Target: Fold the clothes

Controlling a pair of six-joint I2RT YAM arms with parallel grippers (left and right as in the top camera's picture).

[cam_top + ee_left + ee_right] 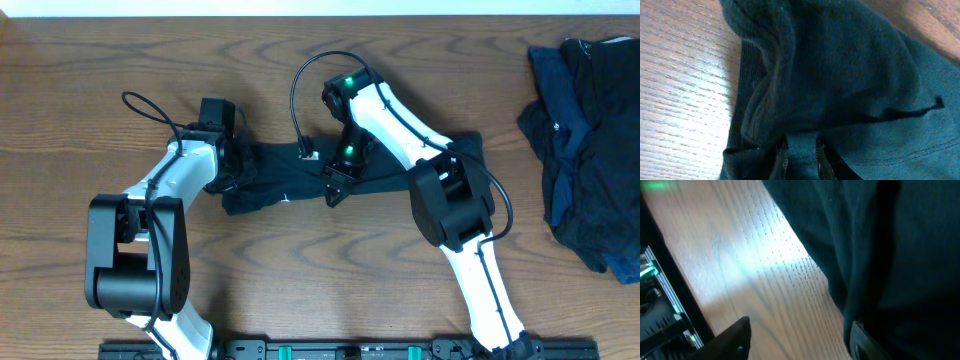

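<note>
A dark navy garment [285,175] of the clothes lies crumpled in a band across the middle of the table. My left gripper [232,165] is at its left end. In the left wrist view the left gripper [802,160] is slightly open over the garment [840,75], with cloth filling the narrow gap between the fingers [782,161]. My right gripper [335,188] hovers low at the garment's front edge. In the right wrist view the right gripper [800,340] is open over bare wood, and one finger [865,341] rests against the cloth [890,245].
More dark navy and black clothes [590,140] lie heaped at the table's right edge. The wooden table [100,70] surrounds the garment. The arms' base rail [350,350] runs along the front edge, and cables [300,90] loop above the garment.
</note>
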